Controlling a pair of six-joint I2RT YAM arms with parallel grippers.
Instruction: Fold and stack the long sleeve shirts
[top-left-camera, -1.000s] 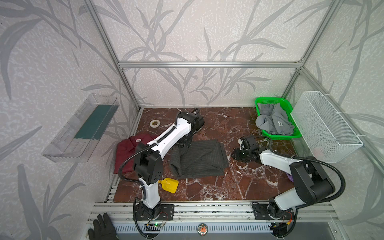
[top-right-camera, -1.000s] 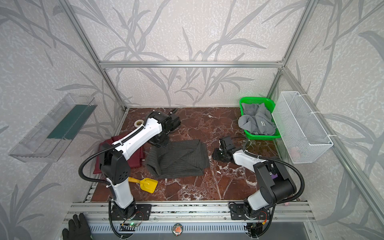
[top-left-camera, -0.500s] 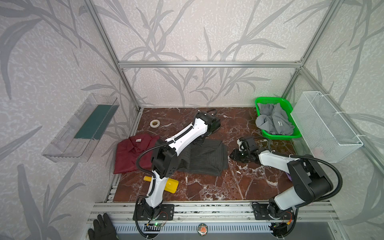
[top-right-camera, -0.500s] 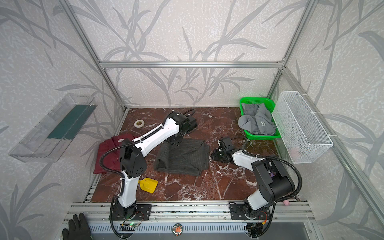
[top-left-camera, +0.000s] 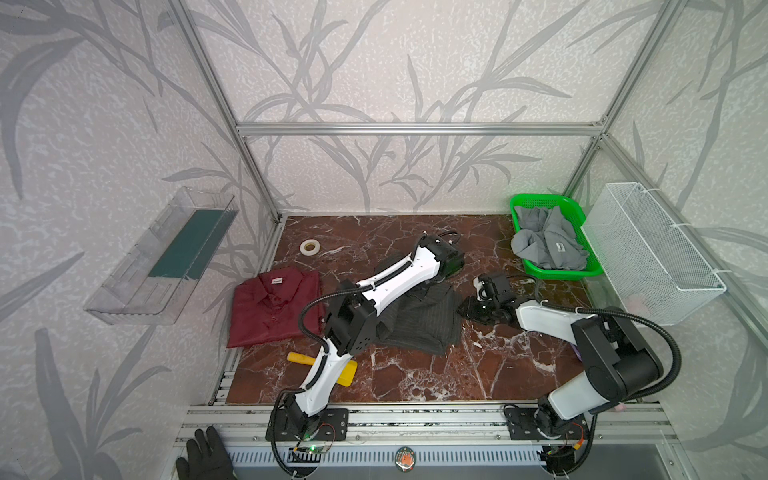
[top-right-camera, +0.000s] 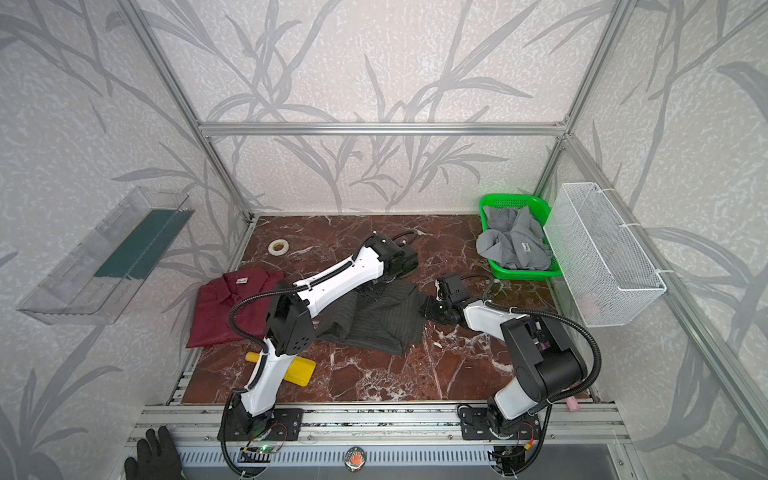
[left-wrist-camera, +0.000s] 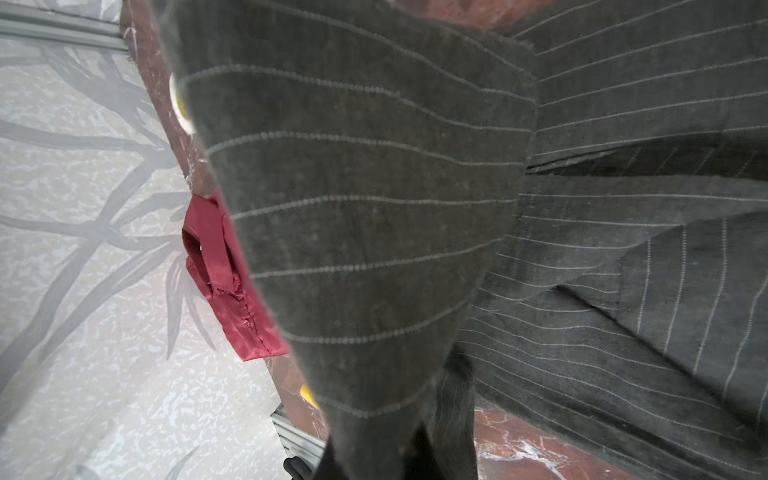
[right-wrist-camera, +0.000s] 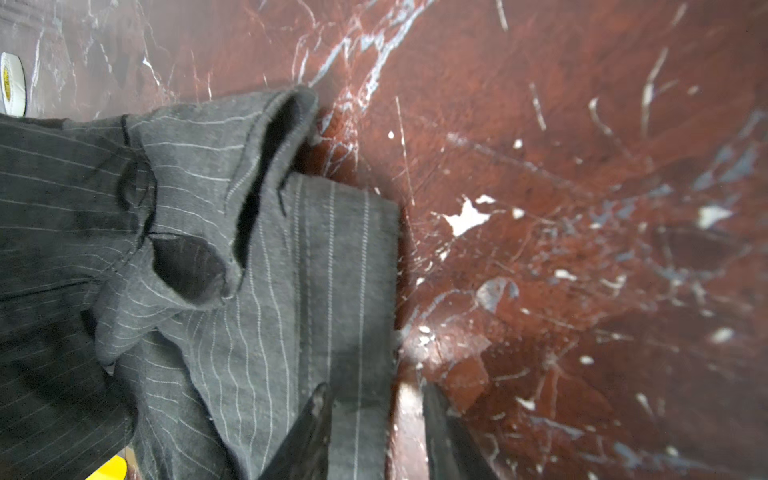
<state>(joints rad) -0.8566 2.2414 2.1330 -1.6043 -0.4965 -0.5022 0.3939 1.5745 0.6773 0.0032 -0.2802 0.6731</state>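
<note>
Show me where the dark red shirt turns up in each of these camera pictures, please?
In a top view: the maroon shirt lies flat on the left of the table.
In a top view: the same place.
Left wrist: a red strip beside the pinstriped shirt, close up.
Right wrist: not in it.
Shared landmark: the pinstriped shirt, in all four.

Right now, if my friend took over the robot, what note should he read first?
Left gripper: shut on the far edge of the dark charcoal pinstriped cloth shirt, mid-table, partly folded.
Right gripper: open, straddling that shirt's right edge.
Done: the plain maroon cloth shirt lies folded at the left.
Left to do: finish and stack the pinstriped one; the crumpled light grey shirt sits in the green plastic basket.
</note>
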